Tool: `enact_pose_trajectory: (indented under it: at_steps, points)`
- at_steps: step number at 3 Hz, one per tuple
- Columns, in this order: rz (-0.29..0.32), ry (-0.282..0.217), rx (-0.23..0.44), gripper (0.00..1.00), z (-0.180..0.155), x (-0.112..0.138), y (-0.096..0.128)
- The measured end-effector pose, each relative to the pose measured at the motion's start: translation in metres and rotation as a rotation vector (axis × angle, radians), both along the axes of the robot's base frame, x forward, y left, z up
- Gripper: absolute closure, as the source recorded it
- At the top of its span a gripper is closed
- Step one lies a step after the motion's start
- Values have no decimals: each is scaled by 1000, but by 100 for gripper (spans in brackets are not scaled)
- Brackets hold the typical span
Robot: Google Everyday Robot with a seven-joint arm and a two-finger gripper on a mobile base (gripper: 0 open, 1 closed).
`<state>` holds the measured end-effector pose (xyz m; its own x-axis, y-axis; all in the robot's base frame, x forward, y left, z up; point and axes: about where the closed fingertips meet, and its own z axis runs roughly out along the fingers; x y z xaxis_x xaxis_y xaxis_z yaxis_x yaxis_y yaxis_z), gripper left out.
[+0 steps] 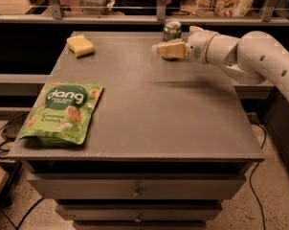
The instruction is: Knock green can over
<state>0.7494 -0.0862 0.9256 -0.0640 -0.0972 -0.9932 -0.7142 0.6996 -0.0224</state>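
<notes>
The green can (172,31) stands upright near the far edge of the grey table (149,114), right of centre. It is slim, green, with a silver top rim. My gripper (160,49) reaches in from the right on a white arm, its pale fingers pointing left. It hovers just in front of the can and hides the can's lower part. I cannot tell whether it touches the can.
A flat green "dang" snack bag (62,112) lies at the table's front left. A yellow sponge (80,45) sits at the far left. Beyond the table's far edge runs a railing with shelves of goods. Drawers sit under the tabletop.
</notes>
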Motion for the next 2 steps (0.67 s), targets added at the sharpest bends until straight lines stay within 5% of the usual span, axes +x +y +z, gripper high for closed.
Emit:
enact_pose_trajectory:
  at_steps: [2]
  points:
    - [-35, 31, -27, 0, -16, 42, 0]
